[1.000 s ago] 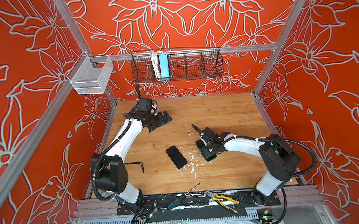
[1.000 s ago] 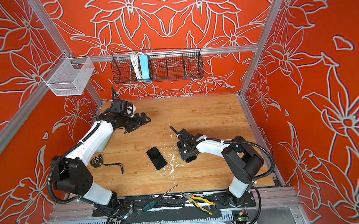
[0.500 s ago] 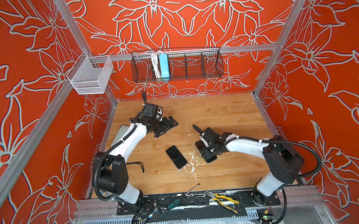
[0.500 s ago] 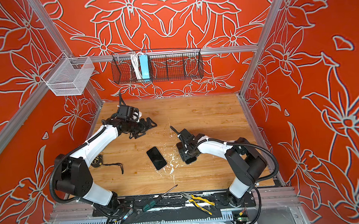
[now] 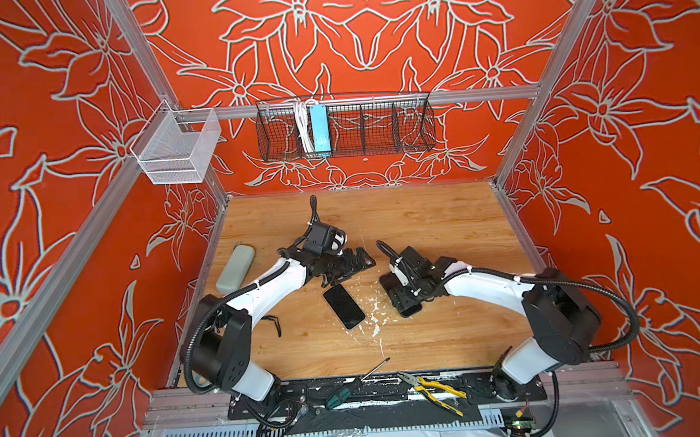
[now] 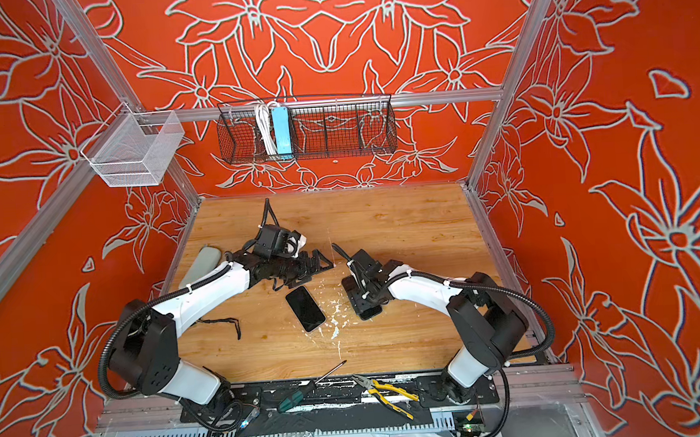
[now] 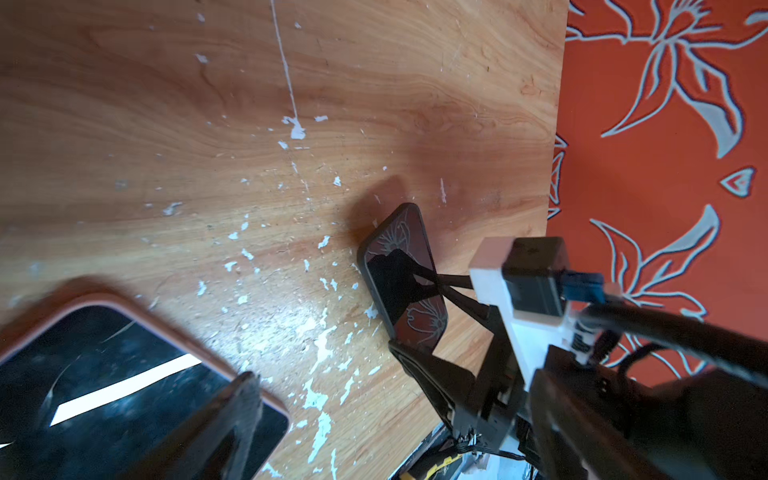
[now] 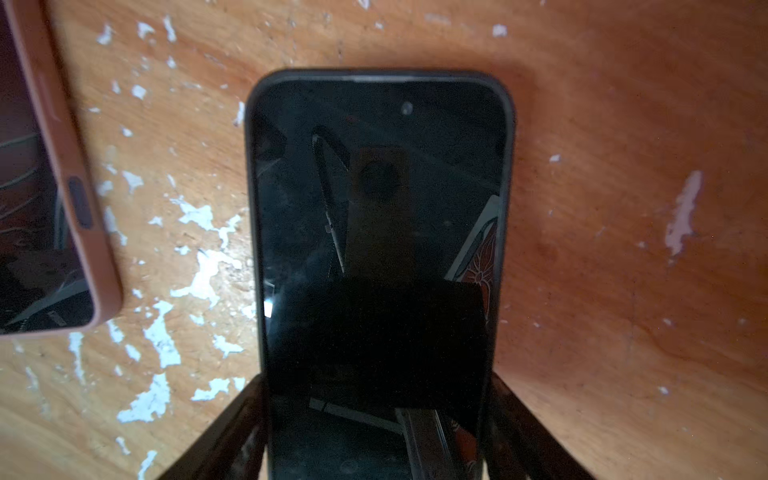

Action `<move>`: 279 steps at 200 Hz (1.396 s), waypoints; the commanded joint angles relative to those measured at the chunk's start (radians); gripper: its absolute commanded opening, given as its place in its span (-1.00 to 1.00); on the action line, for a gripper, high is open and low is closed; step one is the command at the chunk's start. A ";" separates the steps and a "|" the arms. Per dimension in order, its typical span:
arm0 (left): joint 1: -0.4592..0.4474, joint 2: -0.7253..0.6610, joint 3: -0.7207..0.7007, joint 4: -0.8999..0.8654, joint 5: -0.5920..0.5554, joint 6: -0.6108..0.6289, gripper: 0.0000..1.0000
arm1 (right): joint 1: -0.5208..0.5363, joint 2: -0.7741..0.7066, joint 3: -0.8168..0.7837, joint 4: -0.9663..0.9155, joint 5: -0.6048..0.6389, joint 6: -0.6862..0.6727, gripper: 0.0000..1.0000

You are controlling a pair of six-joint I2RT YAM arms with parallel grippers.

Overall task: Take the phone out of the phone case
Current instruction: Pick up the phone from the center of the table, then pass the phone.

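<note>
right pincer (image 8: pixel 376 378): clamped across the long edges of dark cased phone (image 8: pixel 378 187), right of centre, likely holding it slightly off counter (image 5: pixel 423 223) | left pincer (image 5: pixel 353 265): gaping wide, empty, above pink-cased phone (image 5: pixel 344 306) at centre, probably placed to peel the case

Top views high above the front edge of the table (image 5: pixel 423 223), looking down on all of it, wrist cameras close over its middle, both showing dark phone (image 7: pixel 399 257), pink-rimmed phone (image 8: pixel 37 249).
</note>
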 commanded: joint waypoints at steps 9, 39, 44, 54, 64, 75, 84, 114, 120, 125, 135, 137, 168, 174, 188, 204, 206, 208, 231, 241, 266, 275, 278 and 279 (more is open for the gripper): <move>-0.013 0.057 -0.006 0.117 0.109 -0.041 0.87 | -0.001 -0.087 0.044 -0.003 -0.037 0.026 -0.06; -0.036 0.105 0.015 0.149 0.151 -0.063 0.81 | -0.001 -0.118 0.064 -0.019 -0.071 0.036 -0.05; -0.039 0.111 0.018 0.151 0.154 -0.066 0.80 | -0.001 -0.121 0.068 -0.020 -0.077 0.036 -0.05; -0.046 0.121 0.021 0.160 0.159 -0.073 0.77 | -0.001 -0.126 0.071 -0.022 -0.085 0.039 -0.05; -0.050 0.129 0.018 0.178 0.166 -0.084 0.67 | -0.001 -0.133 0.073 -0.020 -0.091 0.041 -0.05; -0.053 0.136 0.013 0.198 0.173 -0.098 0.60 | -0.001 -0.140 0.073 -0.017 -0.095 0.046 -0.05; -0.055 0.139 0.009 0.214 0.177 -0.107 0.58 | -0.001 -0.145 0.071 -0.014 -0.099 0.049 -0.05; -0.055 0.148 0.002 0.264 0.196 -0.141 0.38 | -0.001 -0.160 0.066 -0.007 -0.123 0.060 -0.06; -0.055 0.150 0.003 0.266 0.197 -0.145 0.36 | -0.002 -0.162 0.065 -0.005 -0.125 0.061 -0.06; -0.055 0.153 0.005 0.267 0.200 -0.147 0.30 | -0.001 -0.164 0.065 -0.005 -0.127 0.062 -0.05; -0.055 0.156 0.006 0.271 0.201 -0.151 0.23 | -0.001 -0.168 0.063 -0.006 -0.129 0.063 -0.05; -0.056 0.156 0.007 0.273 0.202 -0.152 0.22 | -0.001 -0.168 0.063 -0.005 -0.130 0.063 -0.06; -0.055 0.162 0.004 0.281 0.202 -0.157 0.10 | -0.001 -0.179 0.053 0.004 -0.137 0.071 -0.05; -0.055 0.163 0.005 0.283 0.203 -0.157 0.05 | -0.001 -0.181 0.049 0.006 -0.139 0.072 -0.05; -0.055 0.161 0.004 0.284 0.202 -0.157 0.01 | -0.001 -0.187 0.043 0.012 -0.142 0.075 -0.06; -0.055 0.158 0.001 0.290 0.202 -0.164 -0.09 | -0.001 -0.191 0.040 0.012 -0.144 0.075 -0.05; -0.055 0.158 0.000 0.290 0.202 -0.164 -0.10 | -0.001 -0.191 0.040 0.012 -0.143 0.075 -0.05; -0.055 0.158 0.000 0.292 0.202 -0.165 -0.10 | -0.002 -0.191 0.039 0.012 -0.144 0.075 -0.05; -0.055 0.155 -0.007 0.308 0.202 -0.175 -0.17 | -0.002 -0.192 0.037 0.012 -0.144 0.075 -0.06; -0.055 0.155 -0.008 0.310 0.202 -0.175 -0.21 | -0.001 -0.193 0.034 0.015 -0.142 0.075 -0.06; -0.055 0.155 -0.010 0.313 0.204 -0.175 -0.36 | -0.001 -0.191 0.030 0.019 -0.145 0.079 -0.05; -0.055 0.154 -0.014 0.317 0.204 -0.176 -0.37 | -0.001 -0.191 0.028 0.021 -0.144 0.079 -0.05; -0.055 0.154 -0.015 0.319 0.204 -0.176 -0.38 | -0.001 -0.191 0.029 0.021 -0.144 0.080 -0.06; -0.055 0.154 -0.015 0.319 0.204 -0.177 -0.38 | -0.001 -0.190 0.029 0.021 -0.143 0.080 -0.06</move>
